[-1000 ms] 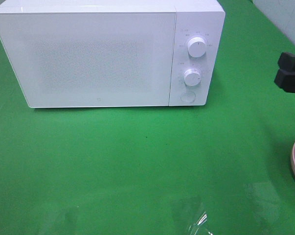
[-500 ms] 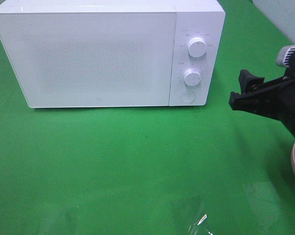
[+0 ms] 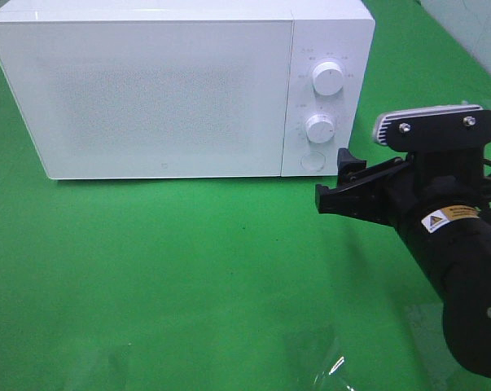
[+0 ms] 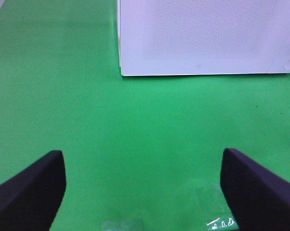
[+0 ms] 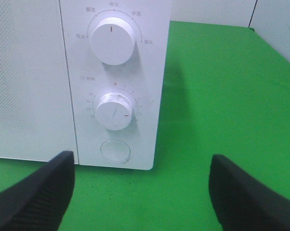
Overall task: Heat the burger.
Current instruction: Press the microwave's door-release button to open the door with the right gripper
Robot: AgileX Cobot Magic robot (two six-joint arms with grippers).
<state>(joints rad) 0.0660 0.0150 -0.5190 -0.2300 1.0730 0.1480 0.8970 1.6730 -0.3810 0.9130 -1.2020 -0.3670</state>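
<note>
The burger is out of view in every frame. A white microwave (image 3: 164, 90) stands at the back of the green table with its door shut. My right gripper (image 3: 336, 181) hangs open and empty just in front and to the right of the microwave's lower right corner. In the right wrist view the right gripper (image 5: 142, 192) faces the control panel, with the upper knob (image 5: 112, 40), the lower knob (image 5: 115, 111) and the round button (image 5: 116, 150) straight ahead. My left gripper (image 4: 144, 187) is open and empty over bare green cloth, well short of the microwave (image 4: 202, 36).
Green cloth (image 3: 188, 269) covers the table in front of the microwave. A glossy clear patch (image 3: 326, 371) lies near the front edge. The right arm's black body (image 3: 465, 269) fills the lower right of the exterior view.
The right arm has swung in from the right edge toward the microwave's control panel. It now covers the pink plate rim that showed at the right edge. The left gripper's state is unchanged.
</note>
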